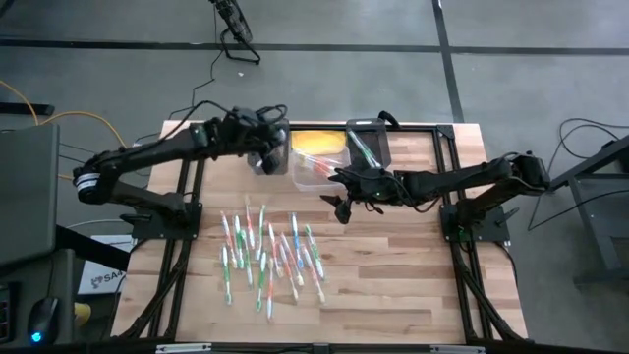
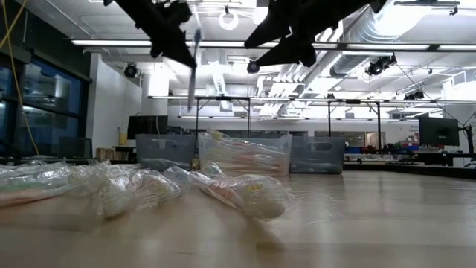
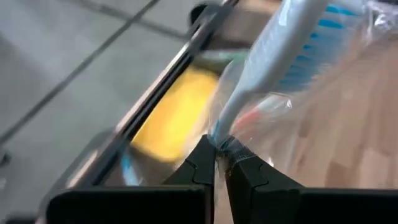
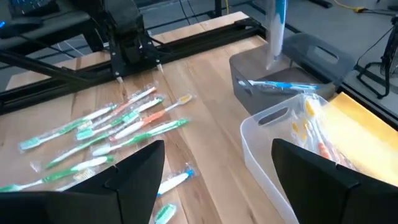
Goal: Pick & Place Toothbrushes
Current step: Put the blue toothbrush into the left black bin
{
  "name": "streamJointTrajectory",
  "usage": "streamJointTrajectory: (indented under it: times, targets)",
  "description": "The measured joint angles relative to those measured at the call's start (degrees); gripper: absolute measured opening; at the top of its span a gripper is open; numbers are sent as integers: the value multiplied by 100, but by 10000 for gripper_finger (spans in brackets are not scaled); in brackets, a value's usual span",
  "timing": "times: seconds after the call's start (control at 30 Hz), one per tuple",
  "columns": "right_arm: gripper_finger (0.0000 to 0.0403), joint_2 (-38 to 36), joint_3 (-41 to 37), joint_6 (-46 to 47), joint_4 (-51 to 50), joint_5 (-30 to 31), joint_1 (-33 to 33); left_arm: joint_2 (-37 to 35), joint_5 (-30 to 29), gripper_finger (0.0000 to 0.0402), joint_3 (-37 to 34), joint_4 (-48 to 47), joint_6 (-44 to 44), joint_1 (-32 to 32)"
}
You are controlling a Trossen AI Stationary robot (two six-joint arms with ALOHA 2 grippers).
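Left gripper fingers pinched together, arm raised; right gripper fingers spread, apparently hovering.

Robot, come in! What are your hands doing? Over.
Left hand shut on blue toothbrush above bins. Right hand open, empty. Pile of toothbrushes waiting.

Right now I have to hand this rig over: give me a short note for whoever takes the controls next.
Left gripper: jaws shut on a wrapped blue-and-white toothbrush, held over the dark bin at the far edge of the table; not yet dropped.
Right gripper: jaws open, holding nothing, near the clear plastic bin.
Done: the dark bin holds at least one blue toothbrush; the clear bin holds a few orange-handled ones.
Left: a scattered pile of wrapped green, orange and white toothbrushes lies on the wooden table, waiting to be picked up and binned.
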Motion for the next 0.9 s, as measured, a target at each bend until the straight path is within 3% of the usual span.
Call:
streamJointTrajectory:
  times: [0.1, 0.27, 0.43, 0.6, 0.77, 0.9]
  targets:
    - [291, 0, 1, 5, -1, -2, 0, 41, 62, 8, -11, -224, -226, 452]
    - [291, 0, -1, 9, 2, -2, 0, 261, 1088, 8, -16, -404, -478, 1306]
    - [291, 0, 0, 3, 11, 0, 0, 700, 1239, 8, -2, -581, -533, 1925]
    - [291, 7, -1, -2, 20, 0, 0, 1320, 1387, 8, 823, -1611, -391, 2275]
    - [291, 7, -1, -4, 24, 0, 0, 2001, 1383, 8, 1870, -2794, -124, 2221]
    - [291, 7, 1, -4, 24, 0, 0, 2537, 1266, 8, 2303, -3309, -107, 2190]
